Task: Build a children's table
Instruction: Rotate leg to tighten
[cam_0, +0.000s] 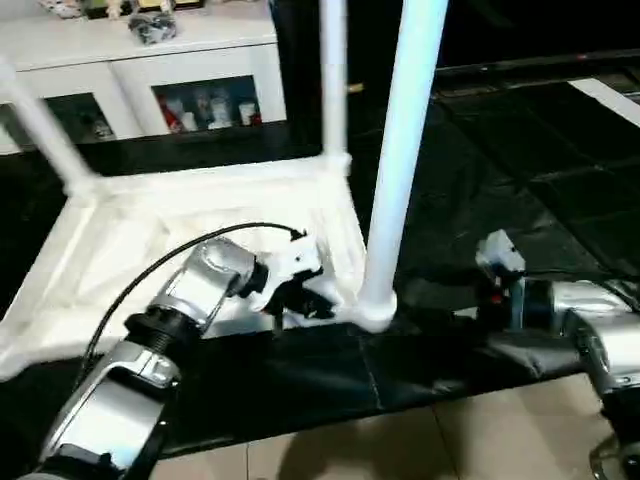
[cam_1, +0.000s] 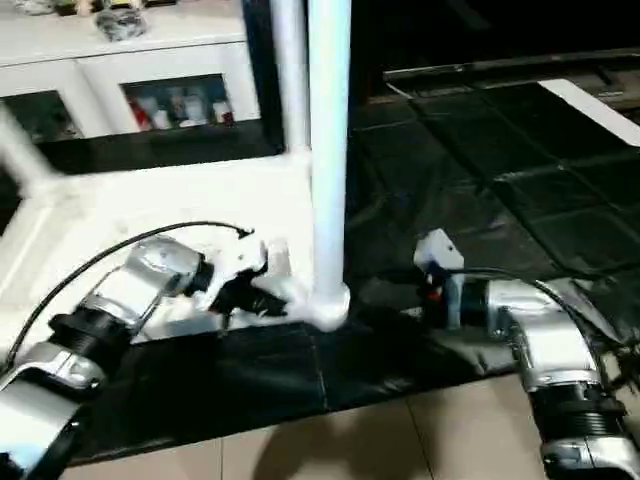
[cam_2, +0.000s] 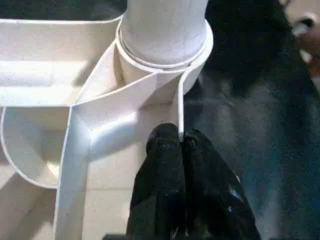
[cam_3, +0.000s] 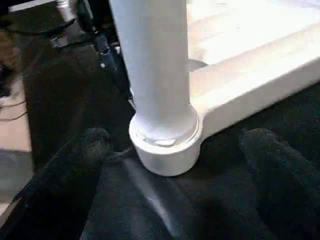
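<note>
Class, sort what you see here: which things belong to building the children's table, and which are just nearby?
Part of the job:
- white plastic ribbed table top, upside down
- white tapered tube legs standing in its corner sockets

Just nearby:
- white cabinet with glass doors
- black sheet covering the work table

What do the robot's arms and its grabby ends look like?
Both forearms are shiny silver tubes with black ringed joints. A thin black cable loops over the left arm. The right arm has a small red spot near its wrist. Each wrist carries a white block, and each end effector has two fat, rounded black fingers.
</note>
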